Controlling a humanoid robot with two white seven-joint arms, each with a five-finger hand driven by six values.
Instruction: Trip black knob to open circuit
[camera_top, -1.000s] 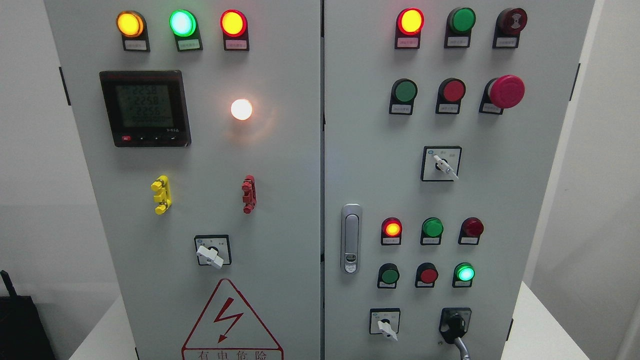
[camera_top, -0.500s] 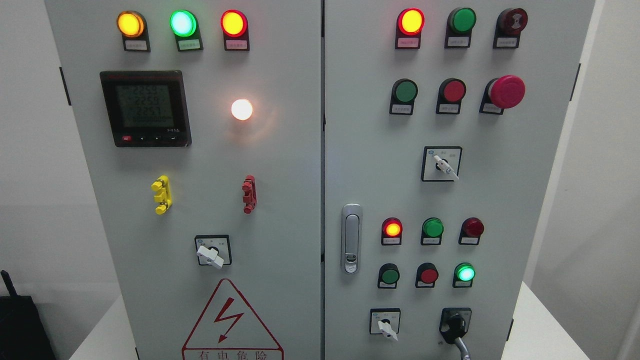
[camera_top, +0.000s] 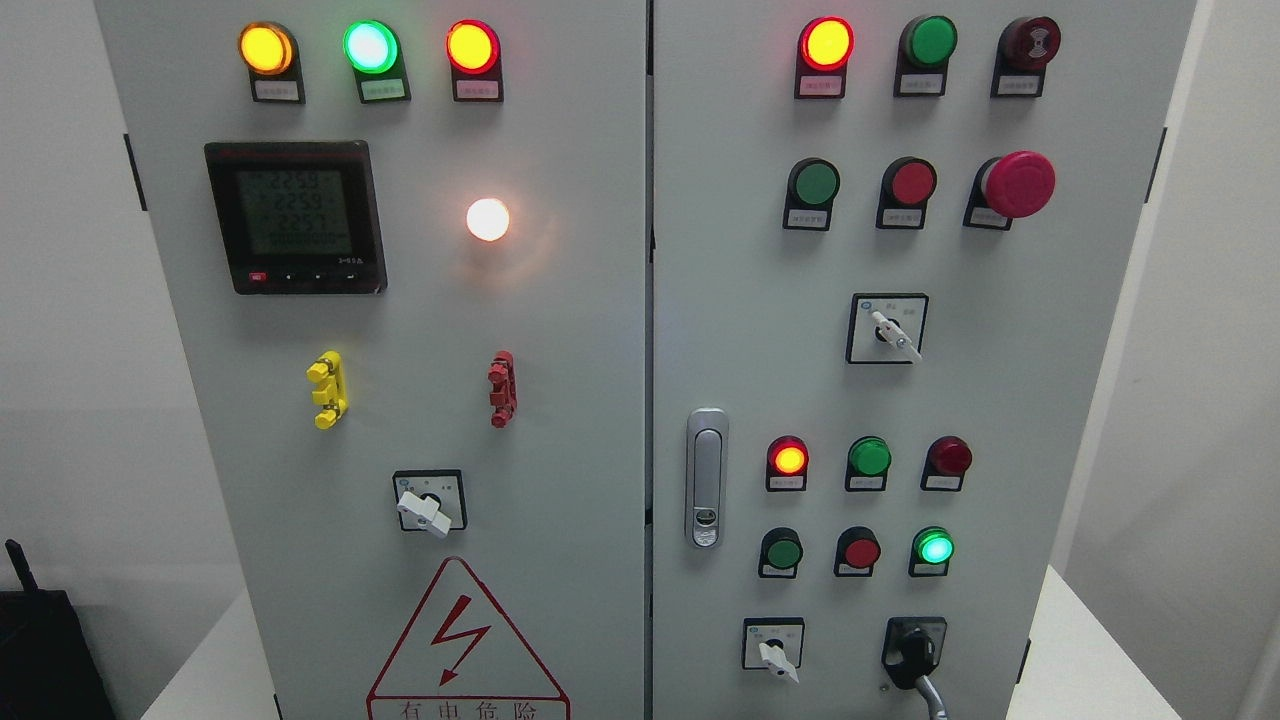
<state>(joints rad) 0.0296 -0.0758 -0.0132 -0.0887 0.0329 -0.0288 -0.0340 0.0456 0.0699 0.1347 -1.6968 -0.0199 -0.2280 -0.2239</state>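
You get nothing of the robot's body in the head view: no part of either arm shows at the lower edge or the sides, so no colour, casing, cable, screw or marking of it can be told to you. What fills most of the picture is the front of the grey control cabinet (camera_top: 600, 300).
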